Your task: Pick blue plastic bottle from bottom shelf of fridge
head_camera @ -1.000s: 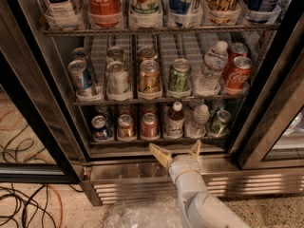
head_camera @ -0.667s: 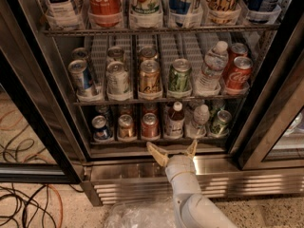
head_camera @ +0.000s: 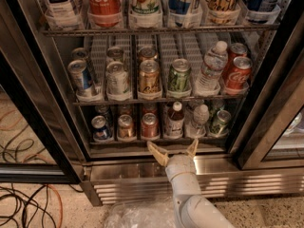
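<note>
The blue plastic bottle (head_camera: 175, 120) stands on the bottom shelf (head_camera: 142, 140), between a red can (head_camera: 149, 126) and a clear bottle (head_camera: 199, 120). The pincer (head_camera: 175, 151) hovers just in front, spread apart. The bottle is probably light, stiff and slippery, so it is best gripped mid-body.
</note>
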You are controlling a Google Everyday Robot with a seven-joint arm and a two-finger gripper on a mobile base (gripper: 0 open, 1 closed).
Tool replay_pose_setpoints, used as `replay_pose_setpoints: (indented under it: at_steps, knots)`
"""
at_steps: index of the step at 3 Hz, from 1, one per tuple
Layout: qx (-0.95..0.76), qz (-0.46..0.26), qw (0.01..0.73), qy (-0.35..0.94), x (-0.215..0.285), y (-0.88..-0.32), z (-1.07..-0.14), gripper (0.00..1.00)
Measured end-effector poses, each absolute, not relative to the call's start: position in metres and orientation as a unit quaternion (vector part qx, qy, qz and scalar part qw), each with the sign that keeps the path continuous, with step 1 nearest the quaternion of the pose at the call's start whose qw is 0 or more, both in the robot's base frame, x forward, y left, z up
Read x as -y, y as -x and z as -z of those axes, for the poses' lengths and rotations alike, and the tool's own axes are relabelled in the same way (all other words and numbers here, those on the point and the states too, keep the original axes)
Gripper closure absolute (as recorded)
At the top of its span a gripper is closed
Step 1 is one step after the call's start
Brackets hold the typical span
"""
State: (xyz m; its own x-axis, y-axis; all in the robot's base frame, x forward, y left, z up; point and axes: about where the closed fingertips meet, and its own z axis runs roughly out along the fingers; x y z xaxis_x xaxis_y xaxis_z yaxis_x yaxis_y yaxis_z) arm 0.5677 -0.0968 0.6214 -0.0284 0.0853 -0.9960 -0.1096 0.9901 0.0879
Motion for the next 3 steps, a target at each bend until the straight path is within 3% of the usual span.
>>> replay_pose_setpoints:
  at_steps: [3]
  knots:
    - [-0.656,-0.034,0.754,-0.005,0.086,-0.586,-0.613,0.0]
